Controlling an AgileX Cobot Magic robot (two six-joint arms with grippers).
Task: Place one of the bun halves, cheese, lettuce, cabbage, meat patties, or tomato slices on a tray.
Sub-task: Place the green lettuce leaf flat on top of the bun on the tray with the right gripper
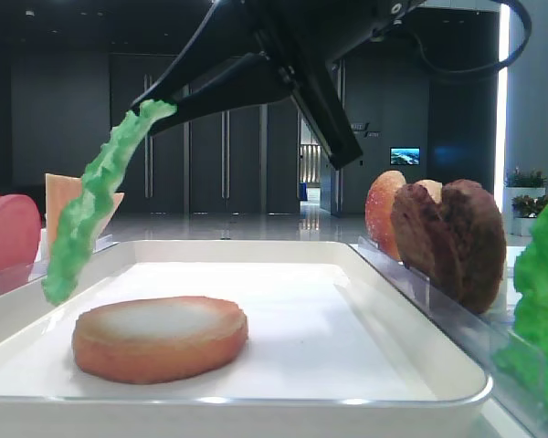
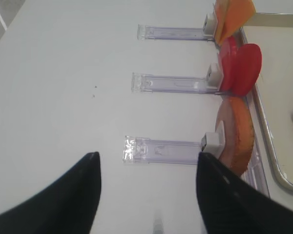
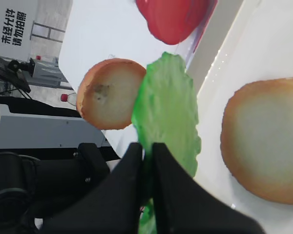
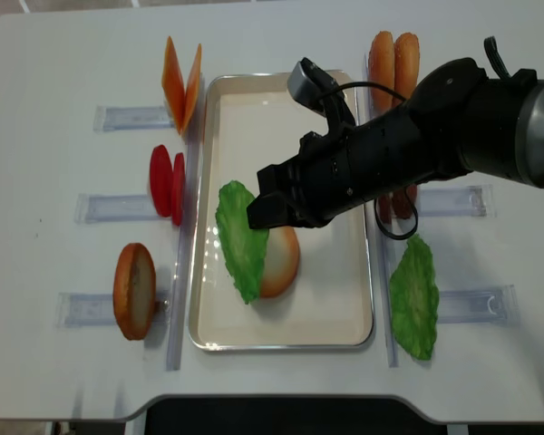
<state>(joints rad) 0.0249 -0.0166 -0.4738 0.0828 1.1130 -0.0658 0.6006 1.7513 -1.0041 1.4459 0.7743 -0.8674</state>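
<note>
My right gripper (image 3: pixel 147 148) is shut on the edge of a bright green lettuce (image 3: pixel 168 112) leaf. The lettuce (image 1: pixel 87 210) hangs down from the fingertips above the left side of the white tray (image 1: pixel 283 251), clear of its floor. From above, the lettuce (image 4: pixel 240 240) partly overlaps a bun half (image 4: pixel 281 258) that lies flat on the tray (image 4: pixel 281 91). That bun half (image 1: pixel 160 338) sits near the tray's front. My left gripper (image 2: pixel 147 163) is open with nothing in it, over bare table left of the clear holders.
Left of the tray stand cheese (image 4: pixel 181 82), tomato slices (image 4: pixel 168 181) and another bun half (image 4: pixel 133 290) in clear holders. On the right are more buns (image 4: pixel 393 59), meat patties (image 1: pixel 447 237) and a second lettuce leaf (image 4: pixel 414 299). My right arm crosses over the tray.
</note>
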